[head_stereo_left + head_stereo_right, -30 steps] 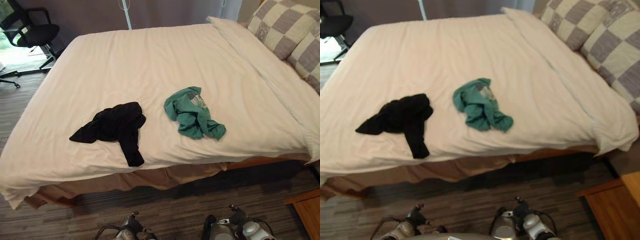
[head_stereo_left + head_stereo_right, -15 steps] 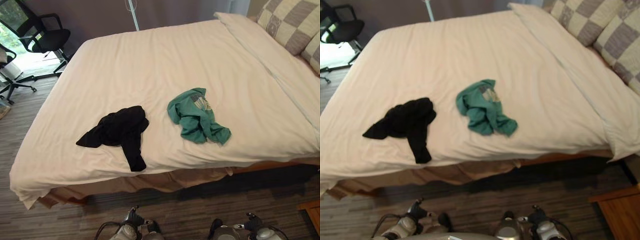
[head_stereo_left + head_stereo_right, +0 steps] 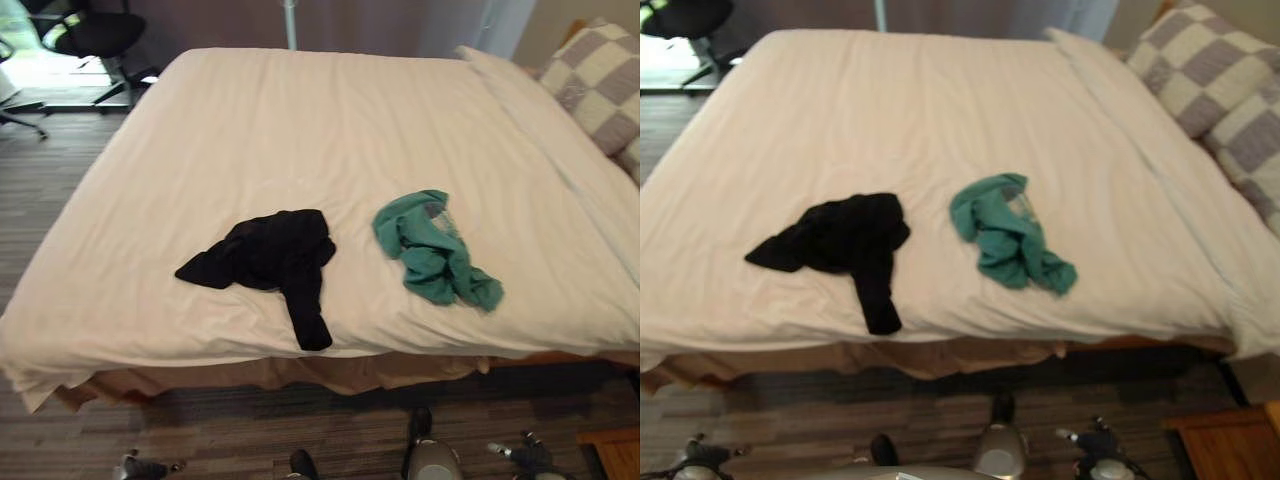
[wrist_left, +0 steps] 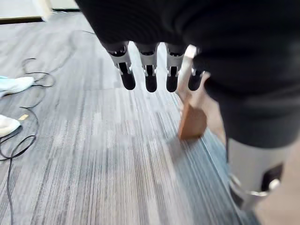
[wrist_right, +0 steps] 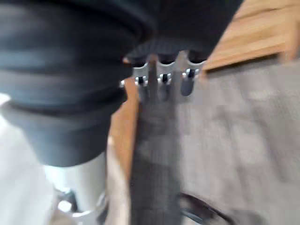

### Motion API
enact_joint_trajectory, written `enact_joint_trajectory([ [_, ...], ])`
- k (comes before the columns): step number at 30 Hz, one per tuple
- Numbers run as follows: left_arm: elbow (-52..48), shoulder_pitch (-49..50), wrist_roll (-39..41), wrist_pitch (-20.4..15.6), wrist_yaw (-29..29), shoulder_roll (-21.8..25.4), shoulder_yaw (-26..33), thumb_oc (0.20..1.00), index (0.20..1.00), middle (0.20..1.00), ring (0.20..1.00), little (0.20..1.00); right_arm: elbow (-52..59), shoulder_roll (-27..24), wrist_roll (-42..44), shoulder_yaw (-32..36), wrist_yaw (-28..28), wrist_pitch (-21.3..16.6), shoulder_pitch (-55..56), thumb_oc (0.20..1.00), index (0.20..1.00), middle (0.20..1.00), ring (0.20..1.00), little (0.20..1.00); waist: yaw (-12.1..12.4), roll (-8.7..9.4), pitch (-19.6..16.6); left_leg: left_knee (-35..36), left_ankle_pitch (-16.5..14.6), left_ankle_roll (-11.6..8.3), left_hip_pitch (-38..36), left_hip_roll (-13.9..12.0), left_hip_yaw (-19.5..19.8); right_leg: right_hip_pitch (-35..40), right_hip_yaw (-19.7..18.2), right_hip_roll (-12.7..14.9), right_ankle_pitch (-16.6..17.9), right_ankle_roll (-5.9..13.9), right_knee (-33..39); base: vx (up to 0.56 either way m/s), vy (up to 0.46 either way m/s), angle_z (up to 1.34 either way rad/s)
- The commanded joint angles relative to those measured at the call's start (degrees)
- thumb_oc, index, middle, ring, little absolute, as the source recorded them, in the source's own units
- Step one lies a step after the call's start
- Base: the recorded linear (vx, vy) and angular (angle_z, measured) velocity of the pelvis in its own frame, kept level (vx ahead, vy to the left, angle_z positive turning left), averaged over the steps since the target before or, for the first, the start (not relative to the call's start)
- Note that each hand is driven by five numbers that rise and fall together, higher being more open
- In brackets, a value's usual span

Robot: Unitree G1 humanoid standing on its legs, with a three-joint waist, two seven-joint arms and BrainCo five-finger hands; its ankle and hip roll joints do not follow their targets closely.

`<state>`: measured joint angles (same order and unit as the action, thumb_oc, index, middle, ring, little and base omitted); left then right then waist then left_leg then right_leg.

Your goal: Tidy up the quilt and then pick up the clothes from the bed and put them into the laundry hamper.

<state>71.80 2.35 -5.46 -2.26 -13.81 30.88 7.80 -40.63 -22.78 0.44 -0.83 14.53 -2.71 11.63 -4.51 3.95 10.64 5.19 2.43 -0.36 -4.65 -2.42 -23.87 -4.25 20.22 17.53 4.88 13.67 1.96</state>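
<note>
1. Left eye view has the bed (image 3: 120, 250) as the largest thing, its cream quilt (image 3: 330, 130) spread flat and smooth across it, well ahead of and above both robot hands.
2. Checked pillows (image 3: 1200, 70) lie at the head of the bed, off toward the right robot hand's side.
3. A black office chair (image 3: 95, 30) stands on the floor beyond the far corner of the bed, on the left robot hand's side.
4. A black garment (image 3: 275, 255) lies crumpled on the quilt near the bed's near edge, one strip reaching toward that edge.
5. A teal garment (image 3: 432, 248) lies bunched just beside it, apart from it, nearer the right robot hand's side.
6. The left robot hand (image 4: 150, 70) hangs over grey striped floor, fingers straight and apart, holding nothing.
7. The right robot hand (image 5: 161, 77) hangs low near a wooden piece of furniture (image 5: 253, 33), fingers relaxed, empty.
</note>
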Motion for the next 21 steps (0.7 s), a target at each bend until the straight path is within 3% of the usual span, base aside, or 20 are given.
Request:
enact_joint_trajectory([
  [1, -12.4, 0.0, 1.7, -6.0, -6.7, 5.5, 2.6, 1.000, 1.000, 1.000, 1.000, 1.000, 9.2, -10.5, -12.8, 5.8, 6.3, -3.4, -0.8, 1.000, 1.000, 1.000, 1.000, 1.000, 0.4, -0.94, 1.7, -0.2, -3.4, -7.11, -2.1, -6.8, -2.7, 2.4, 1.6, -1.1, -0.5, 0.60, -3.0, 0.12, -0.048, 0.38],
  [2, -27.8, 3.0, -0.2, -8.9, -7.5, 8.7, 4.4, 1.000, 1.000, 1.000, 1.000, 1.000, 17.4, -15.2, -18.3, 9.1, 7.2, -4.5, 1.0, 1.000, 1.000, 1.000, 1.000, 1.000, 0.8, -1.29, 1.4, -0.2, -3.3, -7.19, -2.2, -6.7, -2.4, 3.9, 2.4, -1.2, -0.7, 0.71, -1.6, 0.12, -0.048, 0.32],
  [3, -28.8, 3.8, -0.4, -8.4, -7.4, 8.4, 4.8, 1.000, 1.000, 1.000, 1.000, 1.000, 18.0, -15.2, -18.5, 9.4, 7.0, -4.3, 1.5, 1.000, 1.000, 1.000, 1.000, 1.000, 0.7, -1.36, 1.3, -0.2, -3.3, -7.21, -2.3, -6.7, -2.4, 4.1, 2.5, -1.3, -0.6, 0.71, -1.5, 0.12, -0.051, 0.28],
  [6, -45.5, 4.6, -1.9, -11.8, -6.7, 12.9, 7.4, 1.000, 1.000, 1.000, 1.000, 1.000, 25.6, -20.6, -24.1, 12.0, 7.7, -5.0, 0.6, 1.000, 1.000, 1.000, 1.000, 1.000, 1.1, -2.11, 0.7, -0.2, -3.2, -7.49, -2.9, -6.7, -1.9, 6.2, 3.8, -1.3, -0.8, 0.81, -0.1, 0.08, -0.035, 0.06],
  [8, -48.7, 3.7, -1.3, -12.7, -6.5, 13.6, 7.6, 1.000, 1.000, 1.000, 1.000, 1.000, 27.1, -22.0, -25.0, 11.9, 7.6, -5.2, -0.5, 1.000, 1.000, 1.000, 1.000, 1.000, 1.1, -2.27, 0.6, -0.2, -3.2, -7.59, -3.0, -6.7, -1.8, 6.7, 4.2, -1.3, -0.8, 0.82, 0.3, 0.06, -0.027, -0.01],
  [10, -54.5, -0.5, -1.7, -13.4, -5.2, 17.2, 5.9, 1.000, 1.000, 1.000, 1.000, 1.000, 30.6, -25.8, -26.0, 10.0, 6.4, -5.8, -4.4, 1.000, 1.000, 1.000, 1.000, 1.000, 1.1, -2.81, 0.4, -0.2, -3.2, -7.76, -3.4, -6.6, -1.8, 7.4, 4.3, -1.3, -0.9, 0.75, 1.0, 0.07, -0.029, -0.03],
  [14, -55.0, -10.7, -2.2, -12.2, -3.1, 19.1, -2.5, 1.000, 1.000, 1.000, 1.000, 1.000, 33.1, -27.8, -25.0, 3.6, 5.9, -6.1, -13.3, 1.000, 1.000, 1.000, 1.000, 1.000, 0.4, -3.60, 1.7, -0.2, -2.7, -7.87, -2.9, -6.7, -2.4, 6.5, 3.9, -1.3, -0.4, 0.65, 1.2, -0.03, -0.017, -0.03],
  [16, -49.0, -22.3, -3.3, -9.9, -2.6, 18.1, -12.6, 1.000, 1.000, 1.000, 1.000, 1.000, 33.3, -26.0, -23.3, -3.7, 6.6, -5.8, -23.3, 1.000, 1.000, 1.000, 1.000, 1.000, -0.6, -4.71, 5.3, -0.2, -1.7, -7.88, -1.0, -6.7, -3.6, 3.0, 2.2, -1.1, 0.5, 0.70, 0.7, -0.19, 0.019, -0.21],
  [17, -48.3, -23.2, -3.3, -10.0, -2.8, 18.1, -13.1, 1.000, 1.000, 1.000, 1.000, 1.000, 32.9, -26.0, -23.3, -3.9, 6.7, -5.7, -23.9, 1.000, 1.000, 1.000, 1.000, 1.000, -0.5, -4.68, 5.5, -0.2, -1.7, -7.87, -0.8, -6.7, -3.7, 2.8, 2.1, -1.1, 0.6, 0.68, 0.7, -0.13, 0.010, -0.30],
  [19, -39.7, -32.8, -6.8, -7.0, -3.5, 16.1, -21.4, 1.000, 1.000, 1.000, 1.000, 1.000, 34.0, -23.1, -23.3, -10.1, 7.5, -5.1, -31.0, 1.000, 1.000, 1.000, 1.000, 1.000, -1.7, -5.61, 8.2, -0.2, -0.5, -8.12, 1.4, -6.9, -5.0, -1.0, 0.6, -0.7, 1.6, 0.81, 0.4, -0.16, 0.012, -0.17],
  [21, -35.2, -38.1, -9.0, -6.0, -3.6, 15.3, -25.3, 1.000, 1.000, 1.000, 1.000, 1.000, 35.0, -21.9, -23.3, -11.8, 8.1, -5.2, -33.0, 1.000, 1.000, 1.000, 1.000, 1.000, -2.0, -5.84, 9.2, -0.3, 0.0, -8.27, 2.6, -7.0, -5.7, -2.7, 0.1, -0.5, 2.0, 0.86, 0.2, -0.12, -0.001, -0.31],
])
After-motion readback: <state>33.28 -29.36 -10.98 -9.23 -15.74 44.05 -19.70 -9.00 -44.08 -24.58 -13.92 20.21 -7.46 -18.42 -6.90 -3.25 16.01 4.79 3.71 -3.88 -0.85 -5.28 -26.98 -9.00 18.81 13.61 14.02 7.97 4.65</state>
